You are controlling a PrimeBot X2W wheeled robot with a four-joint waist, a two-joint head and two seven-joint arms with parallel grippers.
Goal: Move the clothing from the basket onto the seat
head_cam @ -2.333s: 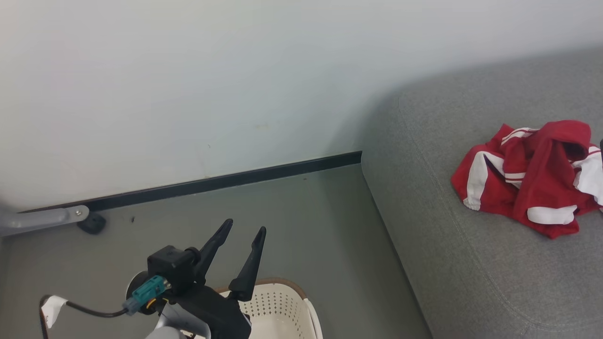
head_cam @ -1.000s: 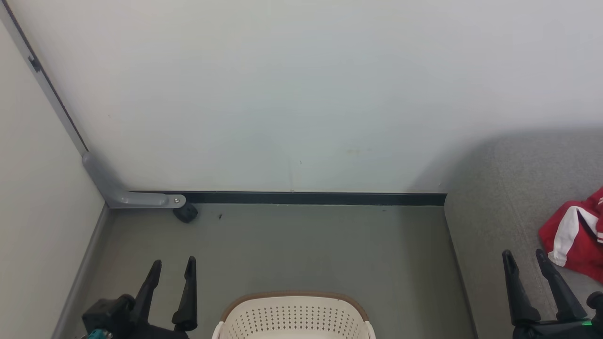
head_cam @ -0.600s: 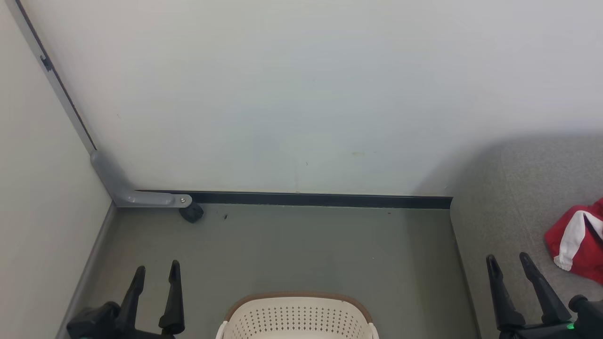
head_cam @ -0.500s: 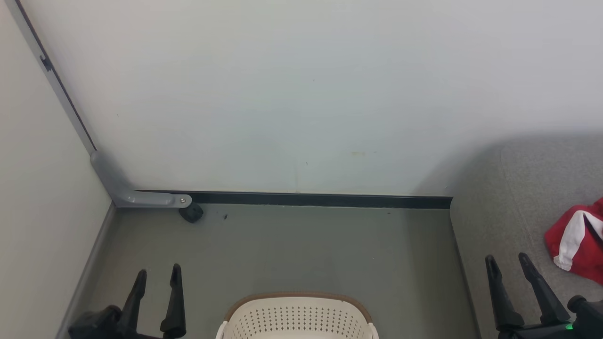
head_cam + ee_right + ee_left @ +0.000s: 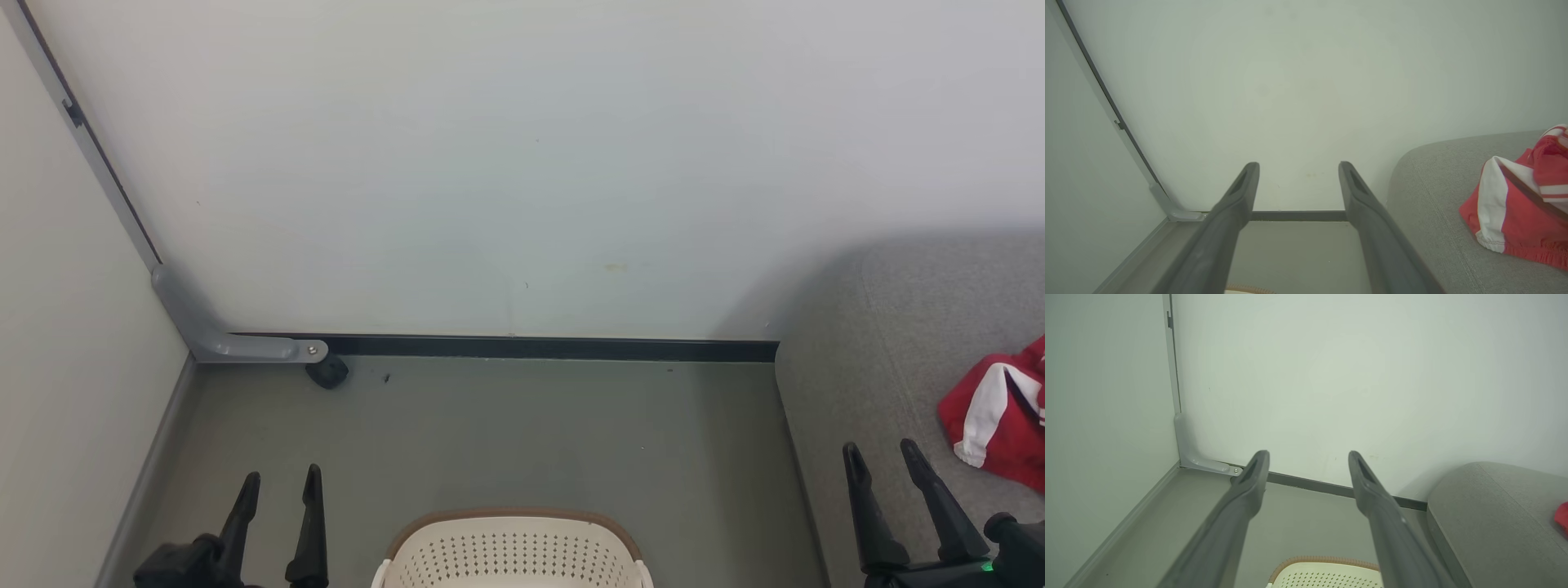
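Claws: left claw [image 5: 280,482] and right claw [image 5: 880,451] are spread wide, empty; the brown-rimmed cream-white plastic basket [image 5: 510,516] is cropped, so its rim may be struck.

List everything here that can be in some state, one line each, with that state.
clothing: crumpled in a heap on the seat, not held.
basket: upright on the floor; its bottom is out of the picture.
seat: bears the clothing near its end.
left gripper: fingers apart, empty, left of the basket.
right gripper: fingers apart, empty, in front of the seat's end, apart from the clothing.
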